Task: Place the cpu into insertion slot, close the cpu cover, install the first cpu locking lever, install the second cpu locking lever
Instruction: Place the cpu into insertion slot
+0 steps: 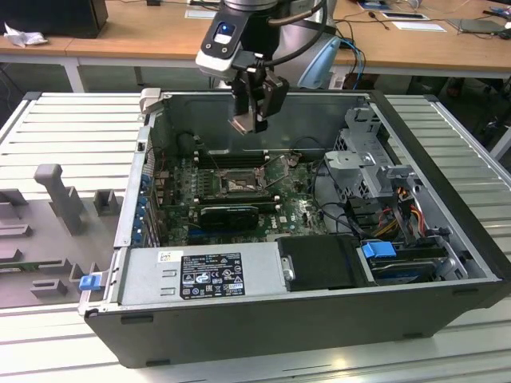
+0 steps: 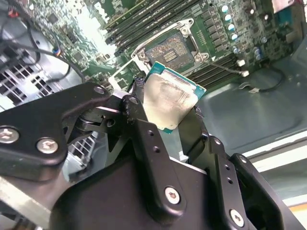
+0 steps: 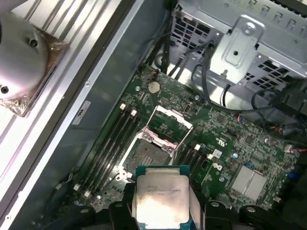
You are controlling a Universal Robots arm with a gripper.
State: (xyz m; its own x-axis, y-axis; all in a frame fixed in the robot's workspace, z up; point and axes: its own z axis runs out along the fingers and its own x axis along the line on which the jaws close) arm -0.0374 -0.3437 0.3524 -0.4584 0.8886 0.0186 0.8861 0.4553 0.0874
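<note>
Above open socket (image 3: 148,155), end effector (image 2: 165,112) clamps cpu (image 3: 160,201); memory slots (image 3: 112,139), cables (image 3: 206,81) alongside

Place: we're looking at a robotics lab or test workshop, with nothing homely about it.
Arm: a robot arm (image 1: 247,20) hangs over the bench in the exterior view, and its gripper (image 1: 252,121) is clamped on a bare cpu (image 1: 242,124).
Bench: we see a slatted metal table (image 1: 72,128), pale, ribbed and industrial-looking.
Workpiece: a computer case (image 1: 319,319) lies open on its side, with its motherboard (image 1: 295,199) exposed.
Fixtures: grey moulded holders (image 1: 52,187) sit on the table at the exterior view's left.
Background: wooden desks (image 1: 128,40) run behind the table, and we spot papers (image 1: 419,25) lying on them.
</note>
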